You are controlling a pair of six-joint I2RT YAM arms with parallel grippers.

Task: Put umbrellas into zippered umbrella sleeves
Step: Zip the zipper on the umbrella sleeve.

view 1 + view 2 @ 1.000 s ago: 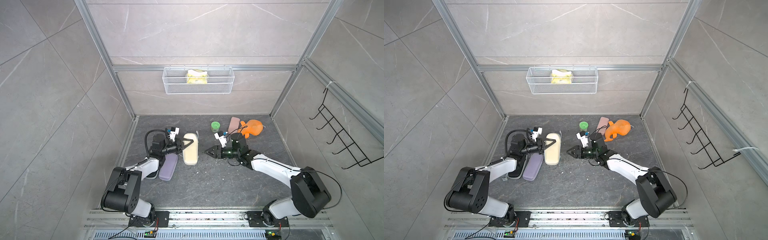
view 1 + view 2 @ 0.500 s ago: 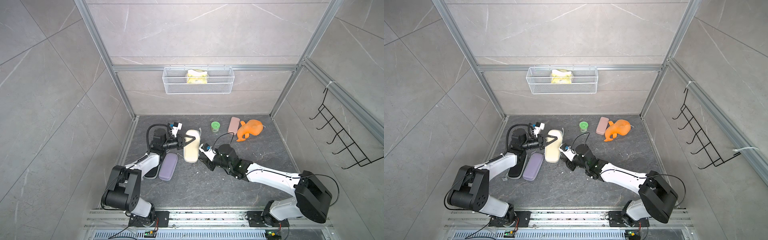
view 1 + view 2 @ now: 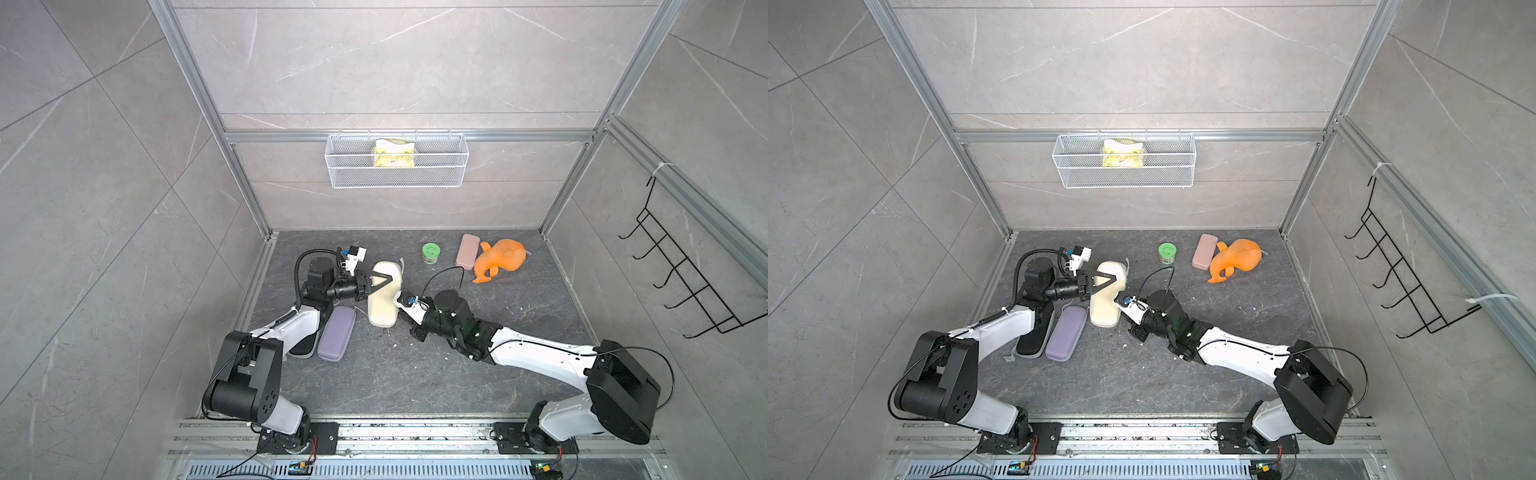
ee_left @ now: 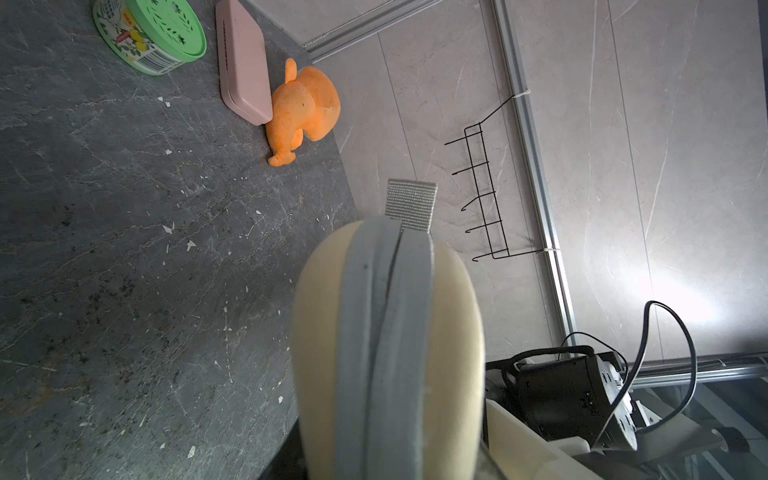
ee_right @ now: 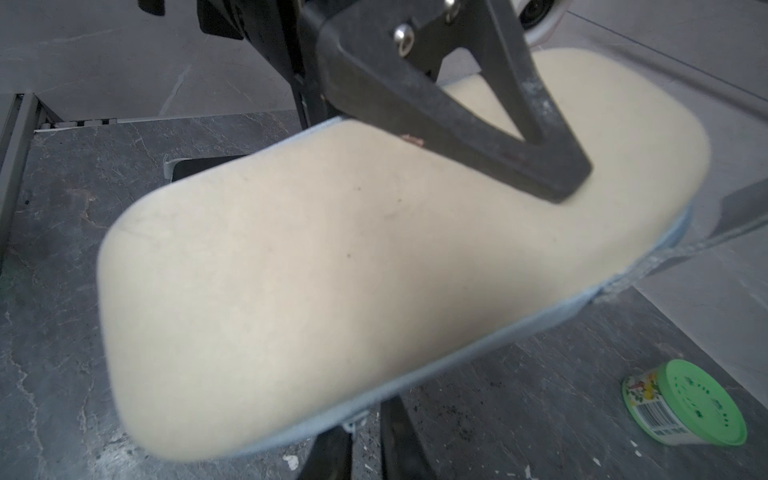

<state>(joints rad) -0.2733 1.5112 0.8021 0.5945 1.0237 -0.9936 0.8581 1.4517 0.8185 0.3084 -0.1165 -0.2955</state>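
Your left gripper [image 3: 384,280] is clamped across the far half of the cream case [image 3: 382,309]. One black finger [image 5: 457,133] presses flat on its upper shell, so that end is held off the counter [image 3: 374,382]; you cannot tell whether the near end rests on the stone. Your right gripper [image 3: 402,308] sits tight against the case's side edge, right at the grey zip band [image 4: 386,332]. The views do not show whether it is clenched on anything or merely near the pull. Along the edge the left wrist camera sees, the zip looks closed up to the grey strap loop [image 4: 410,203]. The lilac case [image 3: 336,338] lies shut just beside the cream one, with the black case [image 3: 1034,338] beyond it, partly under your left arm. No umbrella lies loose anywhere, so you are most likely working the zip of the last case. Next you need a sure pinch on the small pull and a run along the curved edge, with the left holding the shell against twisting. Further off stands a green tin [image 5: 685,405] whose label shows a barcode and fruit pictures, its wording too small to read. Near it are a pink case [image 3: 468,250] and an orange plush toy [image 3: 498,262]. A yellow packet [image 3: 395,153] sits in the wall basket [image 3: 436,178], its print unreadable.
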